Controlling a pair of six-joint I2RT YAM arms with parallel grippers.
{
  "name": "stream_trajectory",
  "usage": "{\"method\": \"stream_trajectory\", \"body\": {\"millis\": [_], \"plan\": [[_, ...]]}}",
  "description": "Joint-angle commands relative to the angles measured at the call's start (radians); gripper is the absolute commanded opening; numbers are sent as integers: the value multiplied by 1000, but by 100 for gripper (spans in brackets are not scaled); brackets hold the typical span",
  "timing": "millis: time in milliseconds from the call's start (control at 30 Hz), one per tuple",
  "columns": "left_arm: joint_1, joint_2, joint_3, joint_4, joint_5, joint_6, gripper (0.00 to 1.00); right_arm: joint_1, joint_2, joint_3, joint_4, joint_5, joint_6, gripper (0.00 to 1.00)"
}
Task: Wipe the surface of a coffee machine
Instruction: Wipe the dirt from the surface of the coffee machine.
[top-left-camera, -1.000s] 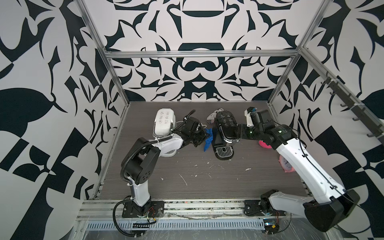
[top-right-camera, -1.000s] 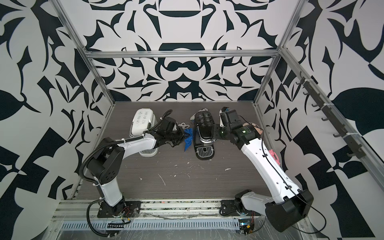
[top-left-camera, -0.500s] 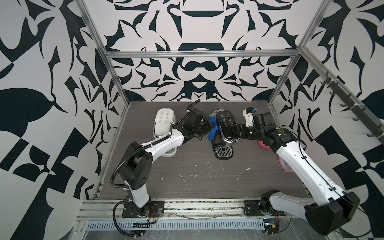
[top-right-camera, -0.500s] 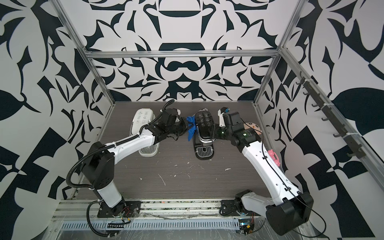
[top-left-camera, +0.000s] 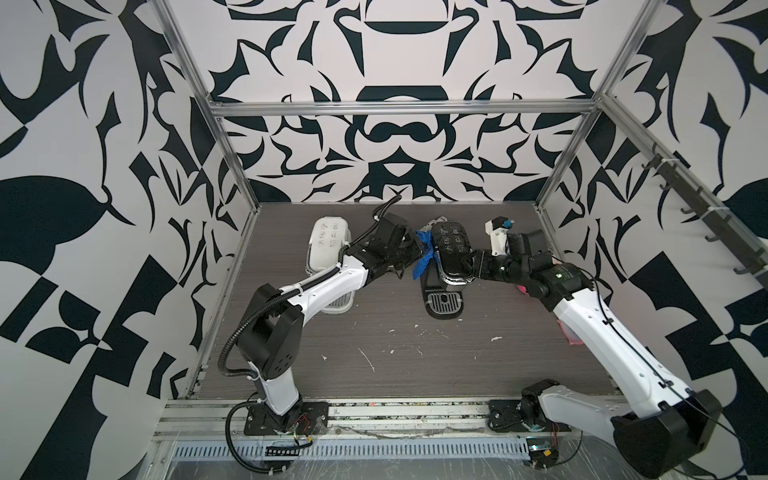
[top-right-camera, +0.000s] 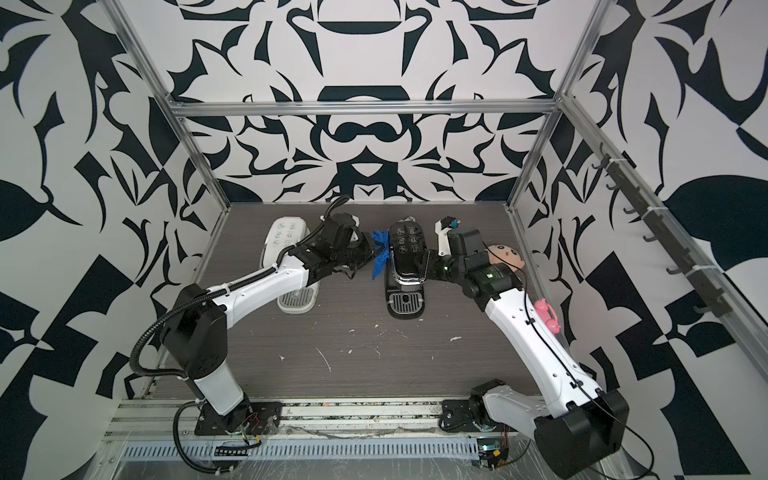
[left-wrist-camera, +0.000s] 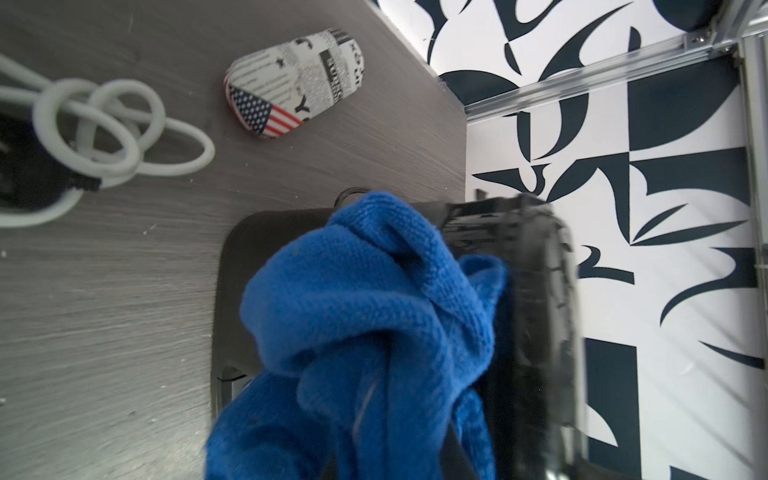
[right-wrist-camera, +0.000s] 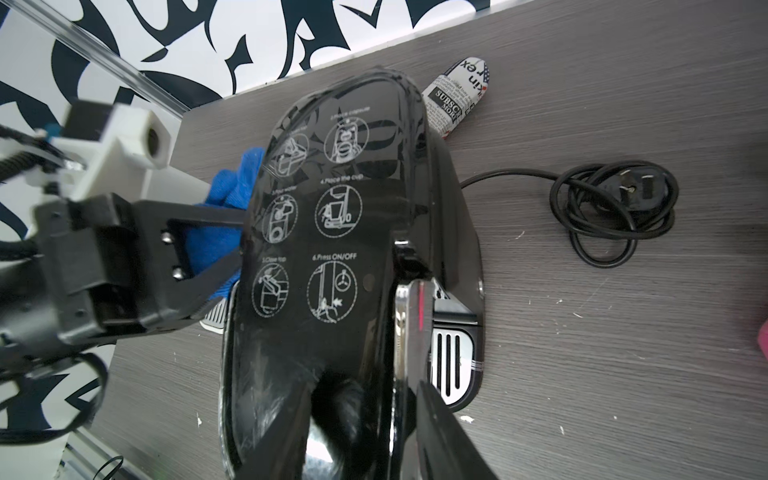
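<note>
The black coffee machine (top-left-camera: 451, 253) (top-right-camera: 405, 253) stands mid-table, its glossy top printed with white pictograms (right-wrist-camera: 332, 216). My left gripper (top-left-camera: 415, 249) (top-right-camera: 370, 251) is shut on a bunched blue cloth (top-left-camera: 424, 251) (left-wrist-camera: 374, 311). The cloth presses against the machine's left side near the top and hides the fingertips in the left wrist view. My right gripper (top-left-camera: 471, 264) (right-wrist-camera: 365, 436) reaches in from the right. Its fingers (right-wrist-camera: 449, 432) straddle the chrome-edged right rim of the top and are closed on it.
A white coffee machine (top-left-camera: 328, 245) stands left of the black one, under my left arm. Behind lie a newspaper-print pouch (left-wrist-camera: 295, 83), a white cable (left-wrist-camera: 104, 124) and a coiled black power cord (right-wrist-camera: 615, 216). A doll head (top-right-camera: 505, 255) and a pink toy (top-right-camera: 548, 316) sit at the right wall.
My left arm has carried the blue cloth up and rightward, from low beside the machine onto its upper left side. My right gripper's jaws have narrowed onto the machine's rim.
</note>
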Motion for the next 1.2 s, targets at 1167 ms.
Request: {"method": "stream_trajectory", "body": {"millis": [1167], "plan": [[3, -37, -176, 215, 94, -255, 0, 20, 34, -136, -133, -85, 25, 42]]}}
